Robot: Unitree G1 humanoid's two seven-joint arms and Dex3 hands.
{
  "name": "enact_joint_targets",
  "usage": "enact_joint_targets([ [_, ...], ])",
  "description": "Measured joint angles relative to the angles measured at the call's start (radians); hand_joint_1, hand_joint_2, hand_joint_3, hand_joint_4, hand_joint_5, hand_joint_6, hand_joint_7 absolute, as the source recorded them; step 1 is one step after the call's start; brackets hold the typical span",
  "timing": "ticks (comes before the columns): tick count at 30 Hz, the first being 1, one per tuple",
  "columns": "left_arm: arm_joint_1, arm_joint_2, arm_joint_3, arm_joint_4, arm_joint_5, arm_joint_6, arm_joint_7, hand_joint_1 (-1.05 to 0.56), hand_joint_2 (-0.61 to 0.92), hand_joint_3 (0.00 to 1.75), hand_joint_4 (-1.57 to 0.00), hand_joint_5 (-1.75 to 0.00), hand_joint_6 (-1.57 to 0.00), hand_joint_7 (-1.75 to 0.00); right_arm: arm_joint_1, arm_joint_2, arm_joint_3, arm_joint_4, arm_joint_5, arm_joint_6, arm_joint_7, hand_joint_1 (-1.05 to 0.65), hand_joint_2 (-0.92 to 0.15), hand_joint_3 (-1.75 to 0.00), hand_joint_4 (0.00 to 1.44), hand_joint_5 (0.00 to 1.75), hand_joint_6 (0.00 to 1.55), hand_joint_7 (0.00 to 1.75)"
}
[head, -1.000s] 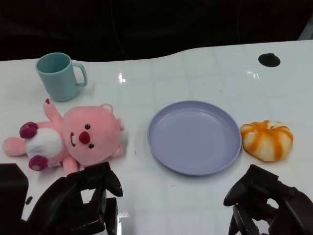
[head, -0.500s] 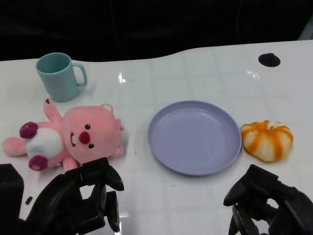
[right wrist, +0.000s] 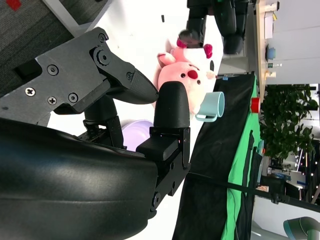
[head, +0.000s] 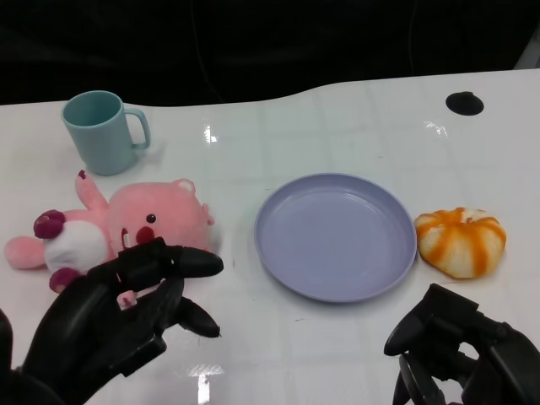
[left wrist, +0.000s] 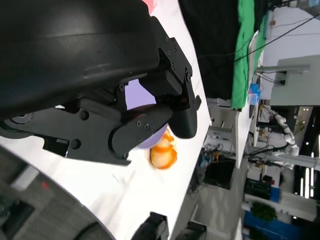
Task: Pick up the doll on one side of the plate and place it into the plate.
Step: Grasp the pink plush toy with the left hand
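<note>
- The left hand [head: 118, 316] is spread open with nothing in it; its fingers [head: 181, 261] reach over the near edge of the doll, and whether they touch it cannot be told from the head view
- The right hand [head: 460, 359] is raised above the near right of the table, fingers loosely curled and apart, holding nothing
- The pink doll [head: 126, 232] lies on its back on the table to the left of the plate, head toward the plate and feet pointing away, with a white belly and dark pink paws
- The lilac plate [head: 336, 236] sits in the middle of the table with nothing in it
- An orange and white striped pumpkin toy [head: 461, 241] rests just beside the plate's right rim
- A teal mug [head: 103, 132] stands upright behind the doll, its handle turned toward the plate
- The table [head: 354, 126] is white and glossy, with a small black disc [head: 464, 103] near its far right edge
- Beyond the table hangs a black cloth [right wrist: 215, 165] with a green cloth [right wrist: 240, 190] behind it
</note>
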Motion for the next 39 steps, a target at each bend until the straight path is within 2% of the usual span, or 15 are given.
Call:
enact_joint_targets([
  [4, -0.006, 0.021, 0.008, 0.007, 0.042, -0.08, -0.013, -0.49, 0.92, 0.18, -0.25, -0.92, -0.42, -0.29, 0.0, 0.001, 0.007, -0.001, 0.0, 0.0, -0.002, -0.24, -0.61, -1.11, 0.6, 1.75, 0.49, 1.55],
  [10, -0.037, 0.079, 0.011, 0.072, 0.223, -0.298, -0.016, -0.55, 0.92, 0.18, -0.13, -0.79, -0.34, -0.17, -0.001, 0.006, 0.011, -0.001, 0.0, 0.0, -0.005, -0.24, -0.61, -1.11, 0.61, 1.75, 0.49, 1.55],
  [15, -0.063, 0.135, 0.017, 0.098, 0.369, -0.39, 0.001, -0.61, 0.92, 0.13, -0.01, -0.72, -0.27, -0.11, -0.006, 0.007, 0.011, -0.001, -0.003, 0.0, -0.006, -0.25, -0.61, -1.11, 0.61, 1.75, 0.49, 1.55],
  [18, -0.081, 0.175, 0.026, 0.096, 0.441, -0.393, 0.012, -0.63, 0.92, 0.11, 0.0, -0.61, -0.24, -0.07, -0.008, 0.007, 0.01, -0.001, -0.003, 0.0, -0.005, -0.26, -0.6, -1.11, 0.61, 1.75, 0.49, 1.55],
  [26, -0.128, 0.318, 0.031, 0.065, 0.77, -0.351, 0.043, -0.68, 0.92, 0.08, 0.0, -0.33, -0.19, -0.02, -0.011, 0.006, 0.008, -0.001, 0.0, 0.0, -0.003, -0.24, -0.61, -1.11, 0.6, 1.75, 0.49, 1.55],
  [32, -0.176, 0.352, -0.011, 0.089, 0.978, -0.327, 0.088, -0.72, 0.92, 0.04, 0.0, -0.27, -0.16, 0.0, -0.01, 0.007, 0.008, -0.005, 0.001, 0.004, -0.004, -0.25, -0.61, -1.1, 0.6, 1.75, 0.49, 1.55],
  [39, -0.271, 0.372, -0.098, 0.209, 1.16, -0.282, 0.118, -0.76, 0.92, 0.06, 0.0, -0.2, -0.13, -0.01, -0.009, 0.007, 0.008, -0.008, 0.001, 0.004, -0.005, -0.25, -0.61, -1.09, 0.6, 1.75, 0.49, 1.54],
])
